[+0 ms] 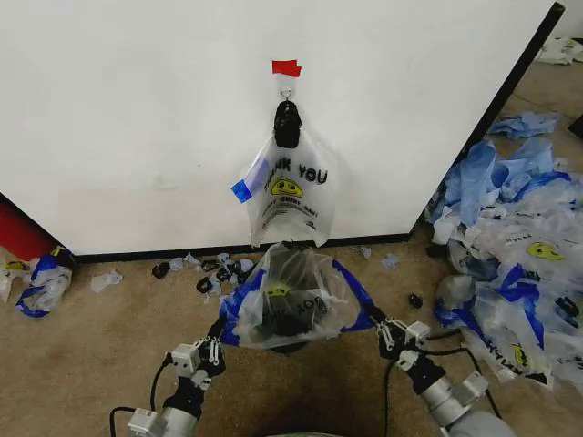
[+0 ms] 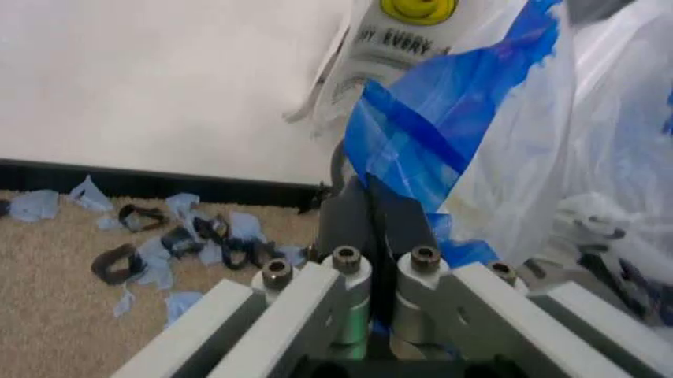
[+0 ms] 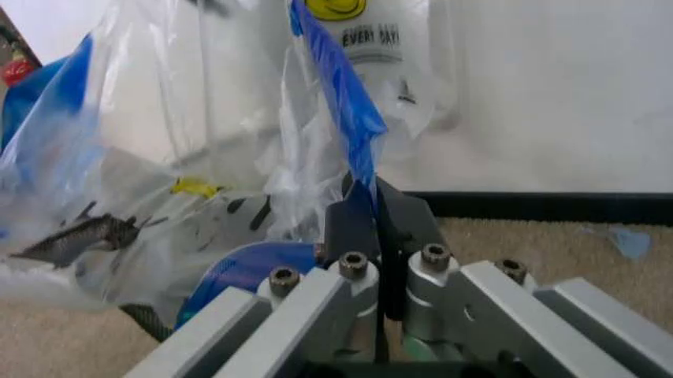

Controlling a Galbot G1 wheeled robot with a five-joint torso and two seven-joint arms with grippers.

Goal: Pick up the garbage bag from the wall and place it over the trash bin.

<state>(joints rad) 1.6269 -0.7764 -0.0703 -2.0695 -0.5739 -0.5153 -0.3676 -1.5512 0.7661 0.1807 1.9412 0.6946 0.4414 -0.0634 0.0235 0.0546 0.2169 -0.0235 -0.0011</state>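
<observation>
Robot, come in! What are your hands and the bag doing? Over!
Left gripper and right gripper both shut on garbage bag handles. Bag stretched over the trash bin. Another bag hangs on the wall. Nothing blocking.

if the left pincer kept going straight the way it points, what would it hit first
Likely the garbage bag it already pinches, then the wall ahead; the left pincer angles toward them, though depth is unclear.

Bare carpet (image 1: pixel 91 355) lower left lies open; the bag heap (image 1: pixel 519 246) crowds the right edge, scraps (image 1: pixel 205 271) litter the baseboard (image 1: pixel 228 250) at centre
</observation>
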